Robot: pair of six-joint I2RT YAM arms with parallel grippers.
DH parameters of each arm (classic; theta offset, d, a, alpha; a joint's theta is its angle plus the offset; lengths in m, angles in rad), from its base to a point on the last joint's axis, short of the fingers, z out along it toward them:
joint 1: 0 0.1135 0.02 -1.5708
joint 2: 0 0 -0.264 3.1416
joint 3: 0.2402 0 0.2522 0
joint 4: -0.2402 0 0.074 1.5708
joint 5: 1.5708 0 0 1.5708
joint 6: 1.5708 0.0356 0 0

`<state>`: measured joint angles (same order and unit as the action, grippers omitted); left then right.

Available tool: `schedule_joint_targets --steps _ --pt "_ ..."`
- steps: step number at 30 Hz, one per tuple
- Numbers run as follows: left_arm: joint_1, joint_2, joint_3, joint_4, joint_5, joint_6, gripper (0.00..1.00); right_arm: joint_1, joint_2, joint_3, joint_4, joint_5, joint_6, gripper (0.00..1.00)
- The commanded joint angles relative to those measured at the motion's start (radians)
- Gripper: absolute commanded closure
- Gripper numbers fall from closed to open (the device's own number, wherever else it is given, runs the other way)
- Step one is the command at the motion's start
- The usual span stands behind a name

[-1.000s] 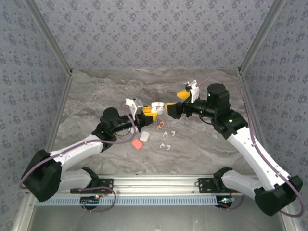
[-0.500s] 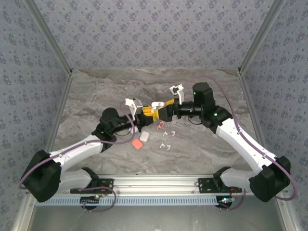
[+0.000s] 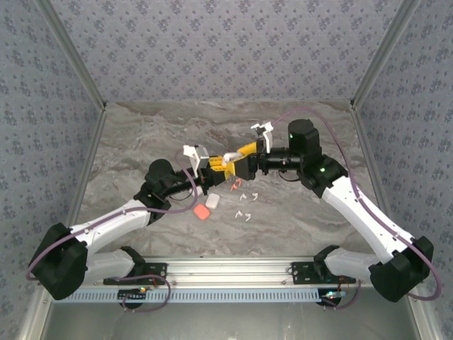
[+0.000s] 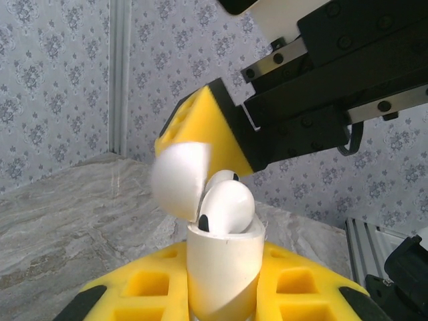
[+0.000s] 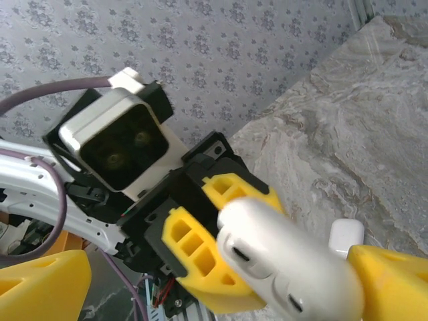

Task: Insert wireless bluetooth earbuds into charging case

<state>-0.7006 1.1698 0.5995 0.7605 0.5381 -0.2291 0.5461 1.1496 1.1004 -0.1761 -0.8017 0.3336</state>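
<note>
Marble table (image 3: 141,142), tiny white, coral earbuds (image 3: 248,215), left tool (image 3: 221,165) pinching case (image 4: 224,267), right tool (image 3: 239,157) spread

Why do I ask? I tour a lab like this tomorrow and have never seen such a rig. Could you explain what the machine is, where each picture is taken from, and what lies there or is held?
These are two robot arms bolted at the edge of a marble table. One picture looks down from above and behind them, with the left arm on the left and the right arm on the right. The other two pictures come from a small camera on each wrist. The left arm's jaws are shut on an open white charging case, with white earbuds sitting in it. The right arm's jaws stand open close by the case. On the table lie a closed white case, a coral case and several loose earbuds.
</note>
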Motion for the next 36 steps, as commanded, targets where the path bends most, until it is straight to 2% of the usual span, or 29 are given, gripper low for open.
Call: schedule_joint_targets --steps 1,6,9,16,18,21,27,31,36 --pt "-0.001 -0.018 0.019 0.013 -0.003 0.009 1.00 0.010 -0.052 -0.015 -0.001 -0.010 -0.031 0.00" --pt "-0.002 -0.017 0.023 0.010 -0.006 0.011 1.00 0.009 -0.048 -0.010 -0.045 0.034 -0.050 0.00" --pt "-0.001 -0.022 0.025 -0.003 -0.014 0.014 1.00 0.005 -0.055 0.012 -0.098 0.130 -0.078 0.00" --pt "-0.002 -0.039 0.010 -0.064 -0.072 0.014 1.00 -0.018 -0.108 0.017 -0.220 0.505 -0.097 0.00" --pt "0.000 -0.039 0.009 -0.107 -0.105 0.002 1.00 -0.031 -0.115 0.000 -0.272 0.621 -0.075 0.00" --pt "0.013 -0.025 0.018 -0.194 -0.161 -0.037 1.00 -0.072 -0.121 -0.049 -0.351 0.787 0.036 0.00" --pt "0.132 0.107 0.100 -0.368 -0.133 -0.234 1.00 -0.177 -0.175 -0.226 -0.315 0.772 0.200 0.00" --pt "0.177 0.234 0.186 -0.491 -0.114 -0.279 1.00 -0.204 -0.192 -0.271 -0.315 0.763 0.208 0.00" --pt "0.222 0.394 0.279 -0.554 -0.084 -0.354 1.00 -0.210 -0.190 -0.285 -0.323 0.762 0.203 0.00"
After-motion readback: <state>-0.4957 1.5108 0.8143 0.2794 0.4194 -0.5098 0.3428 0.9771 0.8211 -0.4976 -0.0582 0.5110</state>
